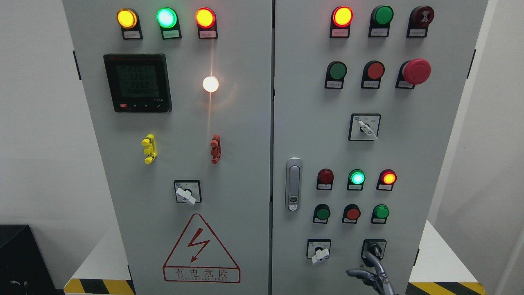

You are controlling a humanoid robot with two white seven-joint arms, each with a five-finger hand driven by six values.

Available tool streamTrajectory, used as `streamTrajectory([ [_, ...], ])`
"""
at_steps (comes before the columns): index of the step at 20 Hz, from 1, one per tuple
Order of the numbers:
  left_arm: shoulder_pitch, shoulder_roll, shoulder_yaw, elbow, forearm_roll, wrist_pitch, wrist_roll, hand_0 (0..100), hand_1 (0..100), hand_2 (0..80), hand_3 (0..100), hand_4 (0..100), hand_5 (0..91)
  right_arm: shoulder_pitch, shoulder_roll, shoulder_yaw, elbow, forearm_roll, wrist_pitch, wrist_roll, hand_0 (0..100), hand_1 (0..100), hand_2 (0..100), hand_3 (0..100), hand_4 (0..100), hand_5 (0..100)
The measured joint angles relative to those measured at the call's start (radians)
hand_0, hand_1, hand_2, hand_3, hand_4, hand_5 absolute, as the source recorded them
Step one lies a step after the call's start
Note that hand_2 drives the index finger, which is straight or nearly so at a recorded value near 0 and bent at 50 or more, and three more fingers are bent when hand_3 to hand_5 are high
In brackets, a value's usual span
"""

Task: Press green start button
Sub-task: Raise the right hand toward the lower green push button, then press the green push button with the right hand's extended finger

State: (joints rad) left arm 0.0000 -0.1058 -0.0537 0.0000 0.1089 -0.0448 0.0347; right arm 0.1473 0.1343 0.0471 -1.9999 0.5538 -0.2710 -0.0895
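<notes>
My right hand point(370, 274) comes up at the bottom edge right of the middle, one finger point(373, 255) stretched up onto the black selector switch point(373, 248) at the lower right of the right door point(360, 143), the other fingers loosely curled, holding nothing. Left of it sits a white-handled selector point(319, 250) — two more like it higher up and on the left door point(172, 164). Just above my hand, a row of three pushbuttons: green point(322, 213), red point(352, 213), green point(381, 212); above that, three lamps, middle one lit green point(357, 178). Another green button point(337, 70) sits well up the door, beside a red button point(375, 70) and the red mushroom stop point(416, 71). Door handle point(293, 184) at the seam. Which green one is start, I cannot tell.
</notes>
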Motion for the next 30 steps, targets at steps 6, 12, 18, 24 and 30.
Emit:
streamTrajectory([
  [6,0.000,0.000,0.000,0.000,0.000,0.000,0.000,12,56,0.0,0,0,0.0,-0.026,0.001,-0.003,-0.001,0.303,-0.002,-0.089,27,33,0,79,80,93],
  [12,0.000,0.000,0.000,0.000,0.000,0.000,0.000,12,56,0.0,0,0,0.0,-0.062,0.001,-0.020,0.015,0.535,-0.001,-0.144,29,32,0,80,80,94],
  [18,0.000,0.000,0.000,0.000,0.000,0.000,0.000,12,56,0.0,0,0,0.0,-0.113,0.001,-0.032,0.056,0.649,0.006,-0.169,32,32,0,80,80,93],
  [24,0.000,0.000,0.000,0.000,0.000,0.000,0.000,12,56,0.0,0,0,0.0,-0.166,0.001,-0.031,0.115,0.708,0.015,-0.177,34,32,0,80,80,93],
  [30,0.000,0.000,0.000,0.000,0.000,0.000,0.000,12,56,0.0,0,0,0.0,-0.214,0.002,-0.020,0.176,0.734,0.024,-0.178,35,32,0,80,80,92],
])
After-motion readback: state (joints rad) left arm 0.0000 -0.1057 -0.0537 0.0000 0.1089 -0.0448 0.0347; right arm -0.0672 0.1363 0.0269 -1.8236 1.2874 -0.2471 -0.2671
